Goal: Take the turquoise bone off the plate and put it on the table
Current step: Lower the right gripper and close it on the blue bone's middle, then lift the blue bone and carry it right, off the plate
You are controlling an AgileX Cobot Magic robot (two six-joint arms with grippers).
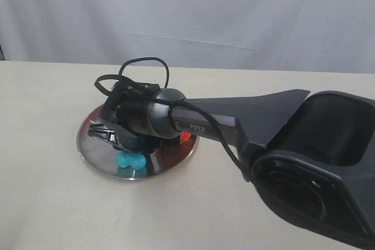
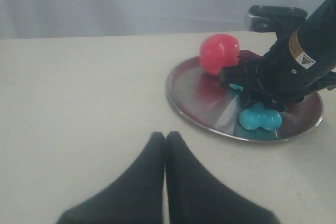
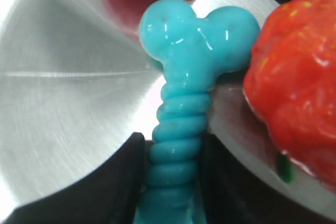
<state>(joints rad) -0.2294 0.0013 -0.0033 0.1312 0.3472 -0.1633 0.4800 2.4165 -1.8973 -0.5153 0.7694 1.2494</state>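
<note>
The turquoise bone lies on the silver plate, one knobbed end pointing away from the wrist camera. My right gripper is shut on its ribbed shaft, with a black finger pressed against each side. In the exterior view the right gripper reaches down over the plate, and the bone's other knobbed end sticks out below it near the front rim. My left gripper is shut and empty above the beige table, short of the plate.
A red-orange fruit touches the bone's knob on the plate. A pinkish-red ball sits at the plate's rim. The right arm stretches in from the right over the table.
</note>
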